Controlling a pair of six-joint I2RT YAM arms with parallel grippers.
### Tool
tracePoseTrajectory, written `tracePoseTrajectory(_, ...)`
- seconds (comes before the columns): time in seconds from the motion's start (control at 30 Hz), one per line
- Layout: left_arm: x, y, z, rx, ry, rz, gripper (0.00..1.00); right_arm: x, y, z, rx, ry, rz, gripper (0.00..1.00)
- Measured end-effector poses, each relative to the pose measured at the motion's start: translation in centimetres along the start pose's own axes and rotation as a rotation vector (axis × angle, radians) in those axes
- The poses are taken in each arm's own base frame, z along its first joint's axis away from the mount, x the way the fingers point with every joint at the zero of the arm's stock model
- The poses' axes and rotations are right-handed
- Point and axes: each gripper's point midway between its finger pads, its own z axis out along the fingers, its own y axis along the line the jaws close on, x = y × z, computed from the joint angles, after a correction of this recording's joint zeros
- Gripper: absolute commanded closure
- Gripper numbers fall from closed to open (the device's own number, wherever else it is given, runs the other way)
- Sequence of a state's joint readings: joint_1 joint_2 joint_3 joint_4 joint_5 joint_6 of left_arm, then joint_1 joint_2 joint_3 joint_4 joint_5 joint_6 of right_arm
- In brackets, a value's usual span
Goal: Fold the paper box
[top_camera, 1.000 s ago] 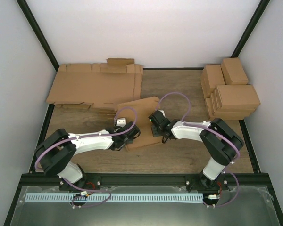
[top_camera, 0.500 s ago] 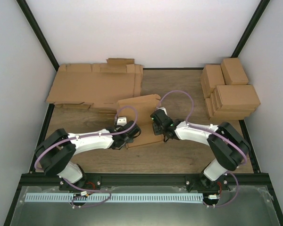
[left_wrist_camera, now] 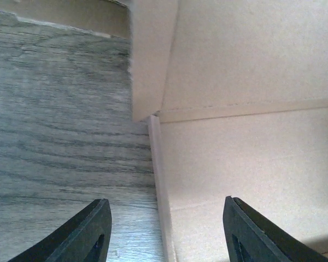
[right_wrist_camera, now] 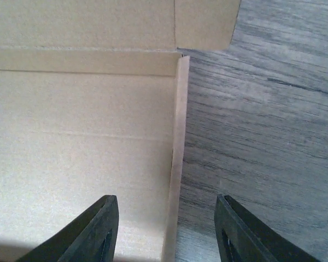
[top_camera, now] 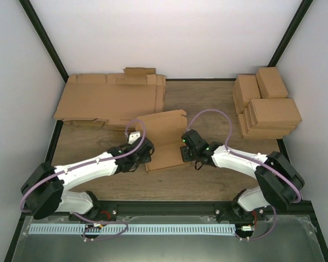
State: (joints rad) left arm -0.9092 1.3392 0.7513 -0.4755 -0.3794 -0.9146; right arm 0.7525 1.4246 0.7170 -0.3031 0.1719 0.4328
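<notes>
Grained wood table [top_camera: 202,98] — matte brown creased paper box [top_camera: 164,136]; thin upright edges

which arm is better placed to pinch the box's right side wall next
Right. Its open jaws already straddle the paper box's right side wall, as the right wrist view shows. The left jaws, also open, sit at the box's opposite edge.

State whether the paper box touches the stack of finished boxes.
Apart: the top view shows bare table between the paper box and the stack.
</notes>
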Motion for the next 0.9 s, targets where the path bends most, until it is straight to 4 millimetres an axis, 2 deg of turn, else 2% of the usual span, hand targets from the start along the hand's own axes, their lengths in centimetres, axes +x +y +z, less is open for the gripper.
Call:
tracePoseTrajectory(0.03, -0.2, 0.2, -0.1, 0.009, -0.001, -0.008, 0.37, 0.1, 0.0, -0.1, -0.007, 0.006, 0.001, 0.46)
tracePoseTrajectory(0.13, -0.5, 0.8, -0.2, 0.019, 0.008, -0.015, 0.02, -0.1, 0.1, -0.4, -0.026, 0.005, 0.003, 0.43)
tracePoseTrajectory(0.17, -0.5, 1.0, -0.3, 0.020, 0.011, -0.021, 0.00, -0.1, 0.1, -0.5, -0.029, 0.006, 0.002, 0.42)
tracePoseTrajectory(0.27, -0.2, 1.4, -0.6, 0.026, 0.019, -0.022, 0.00, -0.1, 0.2, -1.1, -0.041, 0.005, 0.003, 0.34)
tracePoseTrajectory(0.33, -0.1, 1.6, -1.0, 0.037, 0.018, -0.028, 0.00, -0.3, 0.3, -1.6, -0.052, -0.003, 0.002, 0.21)
tracePoseTrajectory(0.4, -0.1, 1.8, -1.4, 0.050, 0.016, -0.034, 0.00, -0.5, 0.5, -2.2, -0.065, -0.016, 0.004, 0.03)
tracePoseTrajectory(0.43, -0.1, 1.8, -1.5, 0.059, 0.015, -0.037, 0.00, -0.7, 0.6, -2.4, -0.072, -0.023, 0.011, 0.01)
tracePoseTrajectory(0.73, -0.2, 1.6, -2.3, 0.121, 0.029, -0.040, 0.00, -1.2, 1.0, -3.3, -0.126, -0.038, 0.011, 0.00)
tracePoseTrajectory(0.9, -0.5, 2.9, -2.2, 0.163, 0.049, -0.099, 0.00, -2.4, 0.0, -3.9, -0.162, -0.059, 0.060, 0.00)
